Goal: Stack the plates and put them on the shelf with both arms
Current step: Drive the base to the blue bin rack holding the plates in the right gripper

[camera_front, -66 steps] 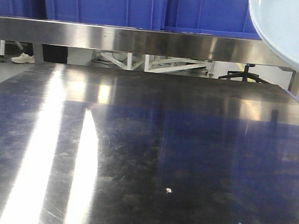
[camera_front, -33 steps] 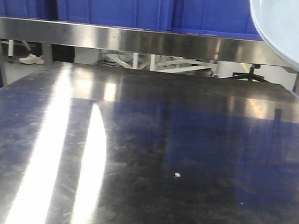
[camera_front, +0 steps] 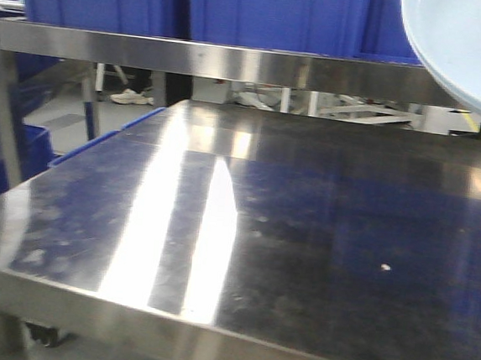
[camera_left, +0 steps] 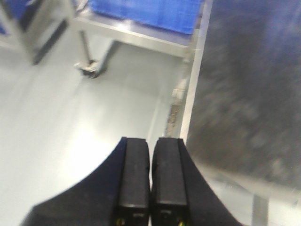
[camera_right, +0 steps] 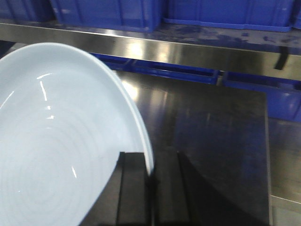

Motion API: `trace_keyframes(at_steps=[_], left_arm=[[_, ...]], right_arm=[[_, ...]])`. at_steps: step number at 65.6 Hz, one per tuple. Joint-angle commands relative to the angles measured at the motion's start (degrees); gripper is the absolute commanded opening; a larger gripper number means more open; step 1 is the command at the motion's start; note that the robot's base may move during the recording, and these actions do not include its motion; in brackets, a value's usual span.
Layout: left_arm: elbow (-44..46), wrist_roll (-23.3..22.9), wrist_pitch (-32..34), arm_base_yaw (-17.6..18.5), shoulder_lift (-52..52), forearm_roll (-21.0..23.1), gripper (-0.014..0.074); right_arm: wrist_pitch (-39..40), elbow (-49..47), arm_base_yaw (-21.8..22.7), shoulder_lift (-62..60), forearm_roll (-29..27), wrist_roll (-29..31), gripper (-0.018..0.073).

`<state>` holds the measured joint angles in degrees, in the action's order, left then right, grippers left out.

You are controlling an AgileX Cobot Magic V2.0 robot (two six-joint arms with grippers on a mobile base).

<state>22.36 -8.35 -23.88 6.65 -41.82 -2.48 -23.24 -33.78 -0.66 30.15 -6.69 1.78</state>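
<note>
View has swung along the surface (camera_front: pixel 320 237); right jaws pinch plate (camera_right: pixel 61 141), left jaws closed, empty: likely lining up with shelf (camera_front: pixel 234 61).

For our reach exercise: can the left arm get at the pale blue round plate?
Probably yes: the left gripper is shut and empty beside the steel table; the pale blue plate hangs unobstructed in the right gripper.

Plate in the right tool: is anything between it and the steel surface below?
Nothing visible does. The plate sits rim-clamped in the right tool, and the steel surface beneath carries only a tiny white speck. Blue crates occupy the upper level, not this one.
</note>
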Motion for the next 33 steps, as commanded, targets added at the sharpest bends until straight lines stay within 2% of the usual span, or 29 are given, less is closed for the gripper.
trace_keyframes(at_steps=[1,33], left_arm=[[1.59,-0.63,4.14,-0.05,0.31,-0.03,0.0103],[1.59,-0.63,4.14,-0.05,0.31,-0.03,0.0103]], right_arm=[[5.53,-1.66,0.37,0.05,-0.62,0.09,0.0057],[5.53,-1.66,0.37,0.05,-0.62,0.09,0.0057]])
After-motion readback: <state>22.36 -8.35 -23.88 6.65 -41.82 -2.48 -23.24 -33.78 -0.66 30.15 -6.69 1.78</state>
